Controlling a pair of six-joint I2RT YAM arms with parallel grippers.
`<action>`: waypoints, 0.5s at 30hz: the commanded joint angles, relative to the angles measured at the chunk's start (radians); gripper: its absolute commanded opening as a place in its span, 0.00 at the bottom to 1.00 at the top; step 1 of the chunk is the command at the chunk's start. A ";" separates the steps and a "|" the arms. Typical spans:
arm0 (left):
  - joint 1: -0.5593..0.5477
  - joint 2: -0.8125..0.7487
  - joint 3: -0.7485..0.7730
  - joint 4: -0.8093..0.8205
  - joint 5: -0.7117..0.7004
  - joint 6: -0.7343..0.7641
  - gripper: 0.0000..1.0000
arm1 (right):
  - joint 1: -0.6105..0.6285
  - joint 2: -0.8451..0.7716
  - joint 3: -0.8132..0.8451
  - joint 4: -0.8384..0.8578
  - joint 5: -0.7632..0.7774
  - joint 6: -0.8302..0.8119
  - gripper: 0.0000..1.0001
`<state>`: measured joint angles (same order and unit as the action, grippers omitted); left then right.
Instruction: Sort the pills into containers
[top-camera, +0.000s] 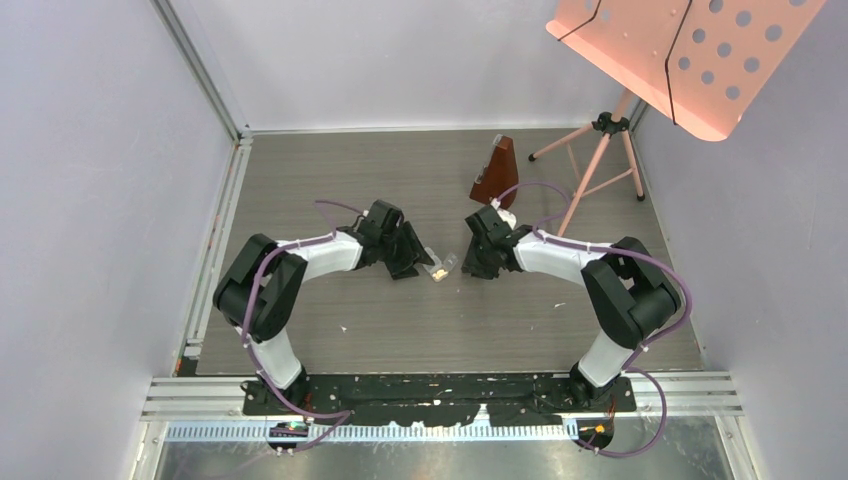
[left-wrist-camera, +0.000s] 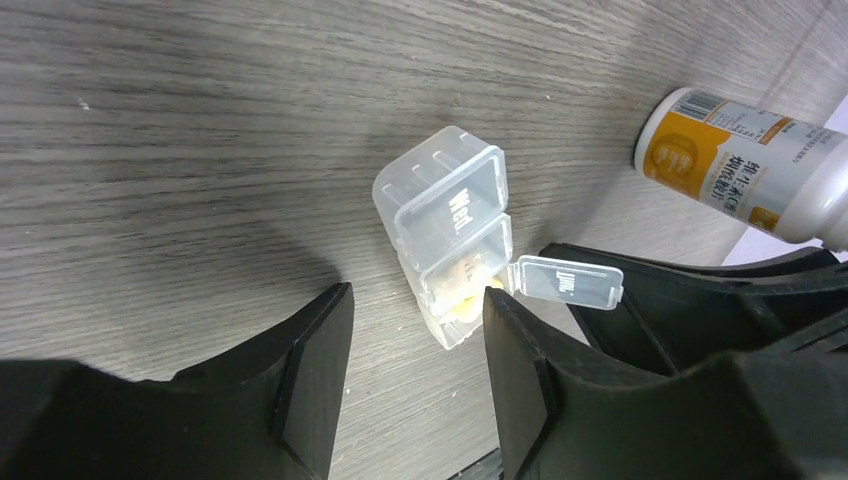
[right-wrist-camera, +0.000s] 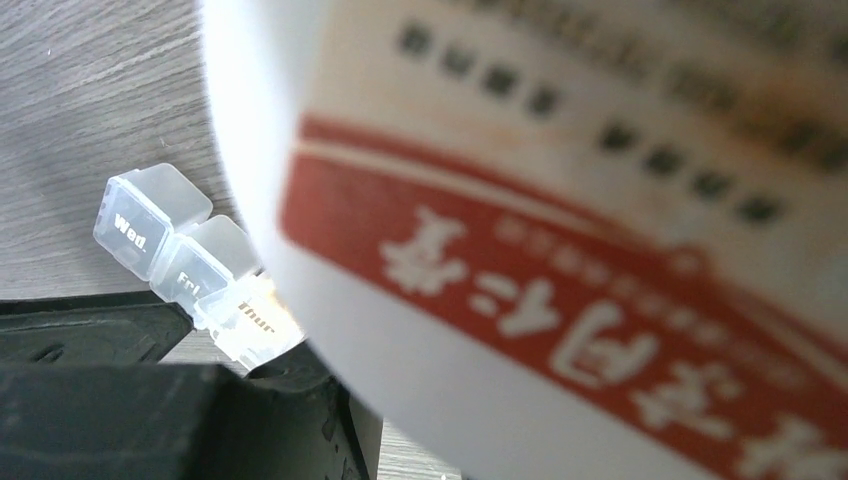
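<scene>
Left wrist view: the left gripper (left-wrist-camera: 415, 293) is spread, its jaws loosely straddling the near end of the clear container (left-wrist-camera: 450, 215). Yellowish pills (left-wrist-camera: 465, 300) lie in the container's open compartment. Just beside it, the right gripper (top-camera: 480, 262) is at the container's open lid, and the pill bottle (left-wrist-camera: 745, 160) stands behind it.

This is a robotics lab cell. A grey wood-grain table (top-camera: 400, 330) is boxed in by plain pale walls (top-camera: 100, 150), with aluminium rails (top-camera: 222, 225) along its left and near edges. Two robot arms (top-camera: 270, 290) are bolted to a black base plate (top-camera: 440, 408) at the near edge and trail purple cables (top-camera: 682, 300). A pink perforated stand (top-camera: 690, 60) on a tripod stands at the far right.
</scene>
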<state>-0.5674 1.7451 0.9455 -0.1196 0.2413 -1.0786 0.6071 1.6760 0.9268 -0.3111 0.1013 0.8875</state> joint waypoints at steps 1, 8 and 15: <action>0.001 0.012 -0.015 0.068 -0.036 -0.053 0.53 | -0.010 0.018 -0.005 0.019 -0.049 -0.038 0.34; -0.010 0.028 -0.031 0.106 -0.051 -0.081 0.53 | -0.036 0.006 -0.026 0.029 -0.087 -0.065 0.34; -0.012 0.031 -0.048 0.146 -0.061 -0.079 0.54 | -0.048 0.007 -0.033 0.042 -0.134 -0.079 0.34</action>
<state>-0.5751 1.7634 0.9184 -0.0166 0.2222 -1.1526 0.5671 1.6764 0.9134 -0.2790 0.0021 0.8349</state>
